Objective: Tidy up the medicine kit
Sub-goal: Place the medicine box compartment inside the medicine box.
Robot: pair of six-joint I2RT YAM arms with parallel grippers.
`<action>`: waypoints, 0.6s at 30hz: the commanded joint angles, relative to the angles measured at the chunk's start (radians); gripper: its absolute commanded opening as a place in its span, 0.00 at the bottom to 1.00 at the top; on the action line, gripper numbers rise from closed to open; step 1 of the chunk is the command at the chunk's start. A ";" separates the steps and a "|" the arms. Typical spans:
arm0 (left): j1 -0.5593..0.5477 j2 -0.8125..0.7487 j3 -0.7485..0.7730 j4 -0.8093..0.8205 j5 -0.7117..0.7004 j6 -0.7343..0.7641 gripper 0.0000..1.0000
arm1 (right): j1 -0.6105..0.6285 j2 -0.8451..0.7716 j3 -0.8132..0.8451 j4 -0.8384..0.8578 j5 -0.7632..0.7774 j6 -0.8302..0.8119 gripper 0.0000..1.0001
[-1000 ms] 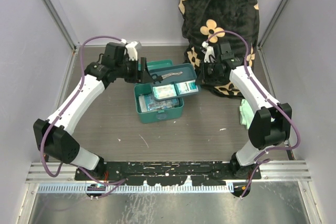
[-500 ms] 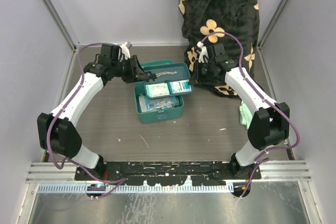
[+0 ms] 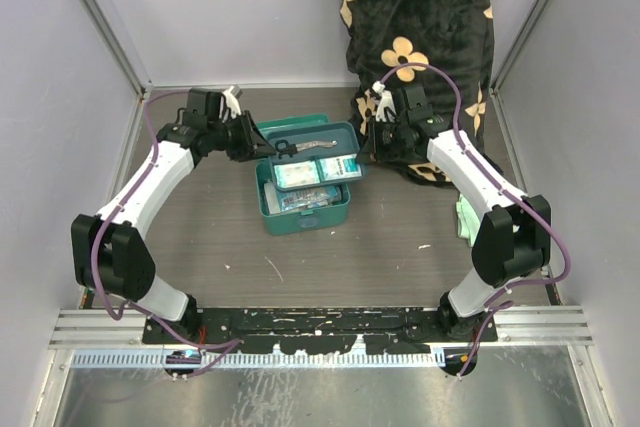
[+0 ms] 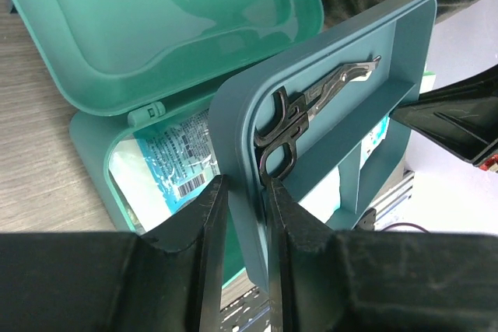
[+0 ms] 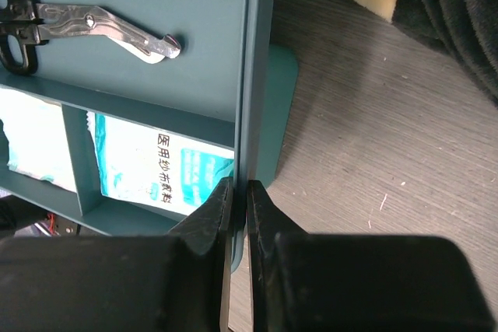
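Top external: we saw left end effector (image 3: 262, 143) and right end effector (image 3: 372, 143) clamping the tray (image 3: 340, 140) above the medicine kit (image 3: 305, 217).

L arm (image 3: 150, 187) & R arm (image 3: 470, 169): white shell links, black joint blocks, black bases. Each w/ purple cable (image 3: 438, 68) looping alongside, white plug (image 3: 380, 87) at wrist. L gripper (image 4: 245, 183) & R gripper (image 5: 239, 184): matte black, wedge-shaped fingers.
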 commanded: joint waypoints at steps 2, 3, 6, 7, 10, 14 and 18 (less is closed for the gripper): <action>0.006 -0.055 -0.029 0.072 0.047 -0.001 0.00 | 0.015 -0.072 -0.010 0.099 -0.184 0.038 0.01; 0.006 -0.060 -0.034 0.071 0.044 0.002 0.00 | 0.016 -0.072 -0.012 0.102 -0.200 0.040 0.01; 0.008 -0.074 -0.045 0.069 0.039 0.005 0.00 | 0.016 -0.074 -0.019 0.108 -0.227 0.045 0.01; 0.009 -0.077 -0.046 0.070 0.038 0.007 0.00 | 0.017 -0.078 -0.024 0.111 -0.224 0.046 0.01; 0.010 -0.085 -0.050 0.075 0.043 0.007 0.04 | 0.017 -0.084 -0.029 0.111 -0.195 0.055 0.01; 0.009 -0.094 -0.059 0.074 0.032 0.012 0.15 | 0.020 -0.081 -0.017 0.109 -0.179 0.061 0.01; 0.009 -0.096 -0.065 0.065 0.024 0.011 0.28 | 0.025 -0.078 -0.010 0.109 -0.180 0.063 0.01</action>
